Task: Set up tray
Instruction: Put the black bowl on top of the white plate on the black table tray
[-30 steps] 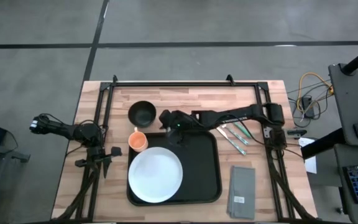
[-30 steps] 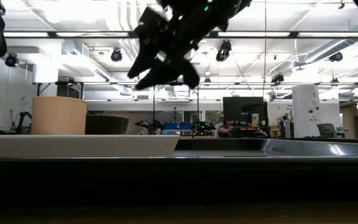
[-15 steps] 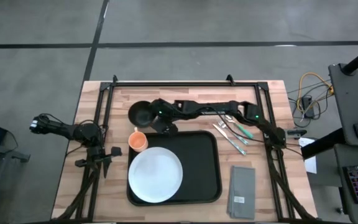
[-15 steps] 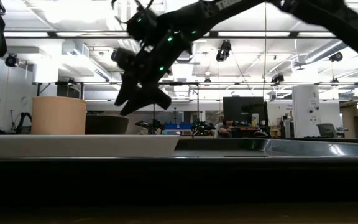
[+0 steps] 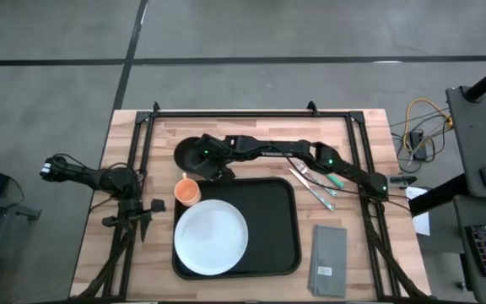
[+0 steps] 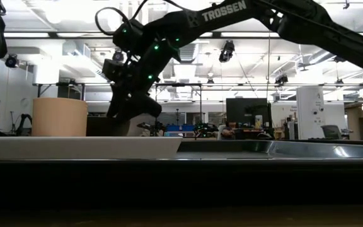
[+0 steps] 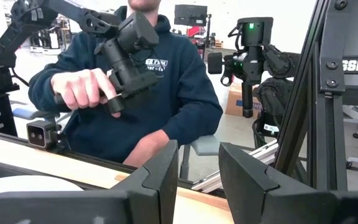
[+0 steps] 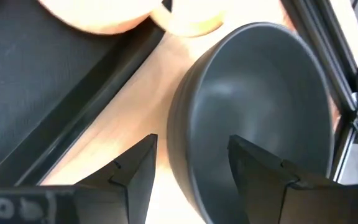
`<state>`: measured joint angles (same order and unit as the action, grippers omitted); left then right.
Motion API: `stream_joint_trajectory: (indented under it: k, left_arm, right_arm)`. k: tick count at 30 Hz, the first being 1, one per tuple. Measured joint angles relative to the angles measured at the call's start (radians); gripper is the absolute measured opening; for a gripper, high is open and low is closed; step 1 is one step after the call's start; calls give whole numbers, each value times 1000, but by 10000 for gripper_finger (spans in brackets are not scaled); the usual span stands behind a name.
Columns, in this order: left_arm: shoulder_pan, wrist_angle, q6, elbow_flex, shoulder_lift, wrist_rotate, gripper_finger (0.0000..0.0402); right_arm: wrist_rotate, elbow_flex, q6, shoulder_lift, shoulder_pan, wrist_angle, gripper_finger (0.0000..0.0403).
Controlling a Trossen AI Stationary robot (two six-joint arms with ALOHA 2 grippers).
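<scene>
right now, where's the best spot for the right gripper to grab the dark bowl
Probably the rim of the dark bowl on the side nearest the tray. The bowl sits upright with its mouth open, so one finger can go inside the wall and one outside. The right gripper is open and already lined up over that edge, so a short descent from above looks best.

You can read "TROSSEN" in white capitals on the right arm (image 6: 222,11) in the low view. In the left wrist view, the dark frame post (image 7: 353,65) carries the letters "SSEN", cut off at the edge. The print on the person's hoodie (image 7: 157,63) is too blurred to read.
</scene>
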<state>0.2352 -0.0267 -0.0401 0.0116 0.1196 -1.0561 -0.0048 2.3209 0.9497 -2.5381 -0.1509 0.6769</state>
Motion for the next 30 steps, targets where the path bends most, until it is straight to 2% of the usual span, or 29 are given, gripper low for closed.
stream_joint_trajectory:
  k: [8,12,16,24,30]
  left_arm:
    - [0,0,0,0,0,0,98]
    - [0,0,0,0,0,0,98]
    - [0,0,0,0,0,0,98]
    - [0,0,0,0,0,0,98]
    - [0,0,0,0,0,0,98]
  right_arm:
    - [4,-22,-39,0,0,5,187]
    - [5,-34,-63,0,0,-11,171]
    - [5,-34,-80,0,-1,-30,132]
    - [5,-34,-85,0,0,-32,21]
    - [18,-34,-86,1,-1,-32,10]
